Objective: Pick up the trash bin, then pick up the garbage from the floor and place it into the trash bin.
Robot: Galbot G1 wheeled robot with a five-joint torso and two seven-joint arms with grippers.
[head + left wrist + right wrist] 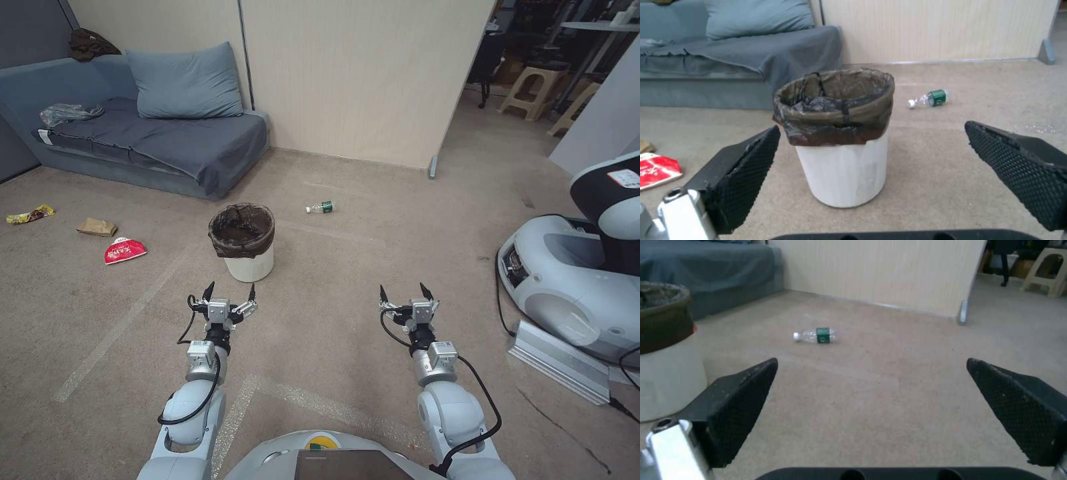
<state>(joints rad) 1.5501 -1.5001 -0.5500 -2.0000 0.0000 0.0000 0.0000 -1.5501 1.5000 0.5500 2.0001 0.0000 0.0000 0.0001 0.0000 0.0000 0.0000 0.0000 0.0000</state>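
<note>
The left gripper (231, 292) is hovering with its jaws spread wide and gripping nothing, and the trash bin (247, 257) is standing upright on the carpet just ahead of it. The right gripper (407, 292) is also hanging wide open and empty, with the clear bottle (321, 207) lying on its side well ahead of it, and the red-and-white packet (124, 251) and brown paper bag (97, 227) are lying far off to the left gripper's left.

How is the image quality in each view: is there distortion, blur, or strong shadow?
Head view: wide-angle bending at the edges, light even, trash bin sharp. Left wrist view: soft overall, with the open left pincer near the lens. Right wrist view: similarly soft, bottle readable, open right pincer dark, no hard shadows.
</note>
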